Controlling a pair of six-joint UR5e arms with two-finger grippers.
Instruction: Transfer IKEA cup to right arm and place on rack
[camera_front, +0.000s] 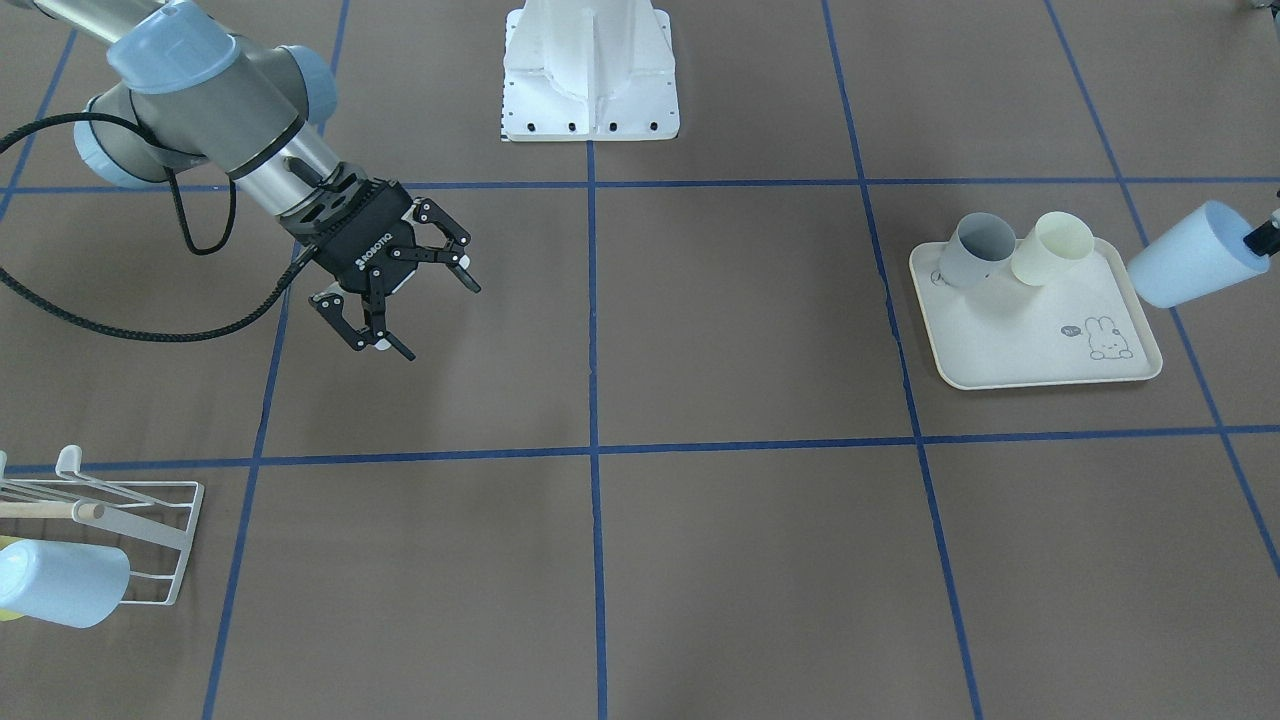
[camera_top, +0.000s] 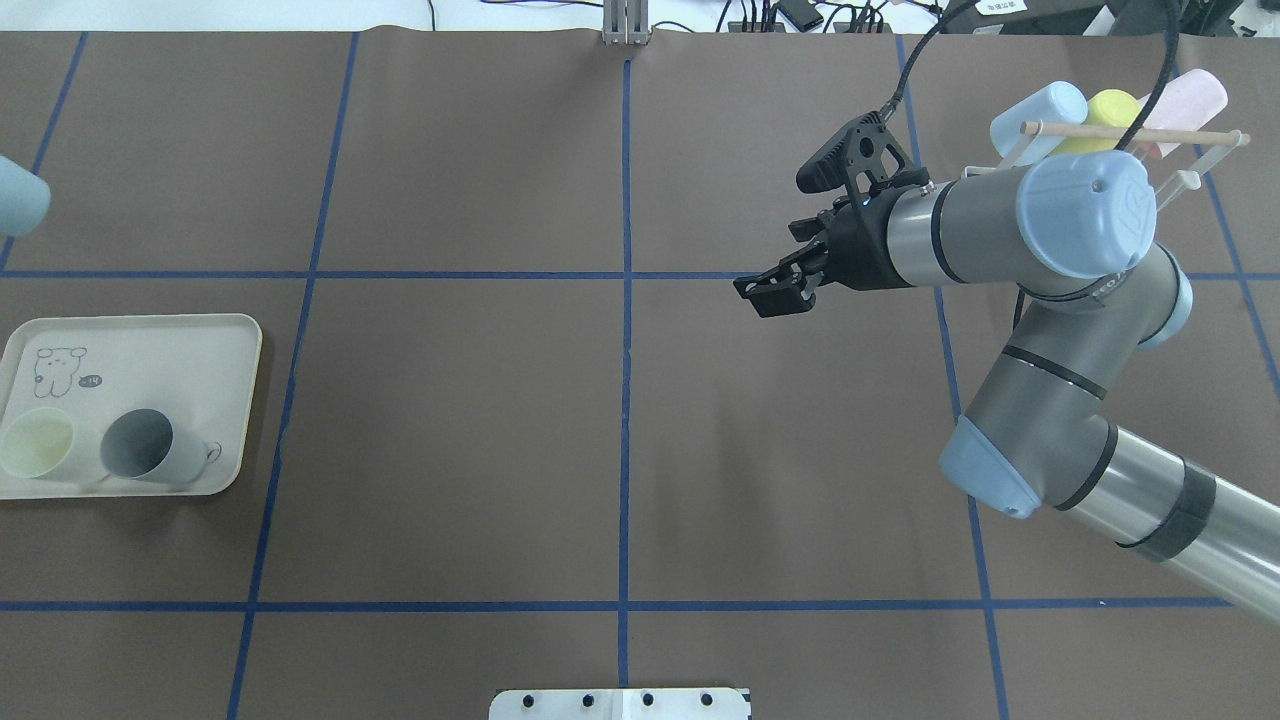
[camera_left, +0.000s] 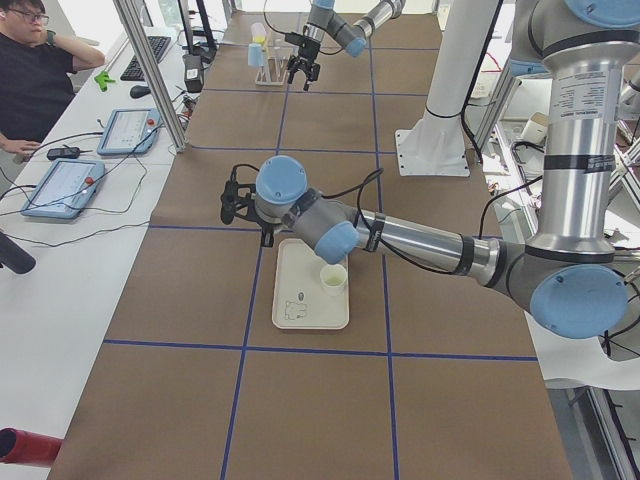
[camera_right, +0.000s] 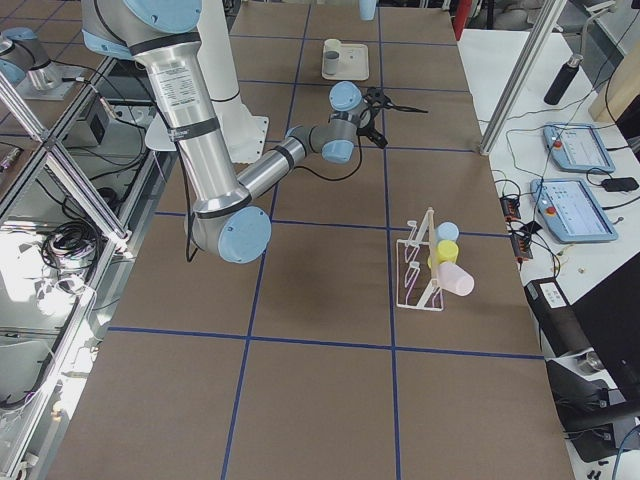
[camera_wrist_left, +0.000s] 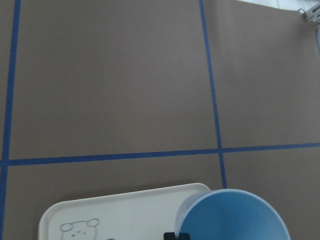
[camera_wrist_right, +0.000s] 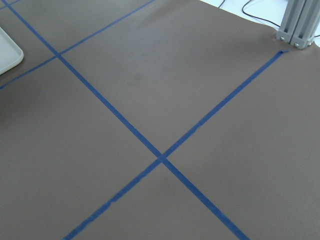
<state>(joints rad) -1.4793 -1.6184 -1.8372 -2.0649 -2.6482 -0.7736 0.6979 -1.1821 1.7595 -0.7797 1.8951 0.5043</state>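
One blue IKEA cup (camera_top: 14, 195) hangs far left, pinched at its rim by the left gripper (camera_front: 1258, 238), just beyond the tray (camera_top: 200, 340); mid-table the right gripper (camera_front: 442, 322) hovers, fingers spread and empty; far right, the rack (camera_top: 1180, 135) carries three cups

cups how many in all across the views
6. On the tray: grey cup, cream cup. In the left tool: light blue cup. On the rack: blue cup, yellow cup, pink cup. None looks hidden.
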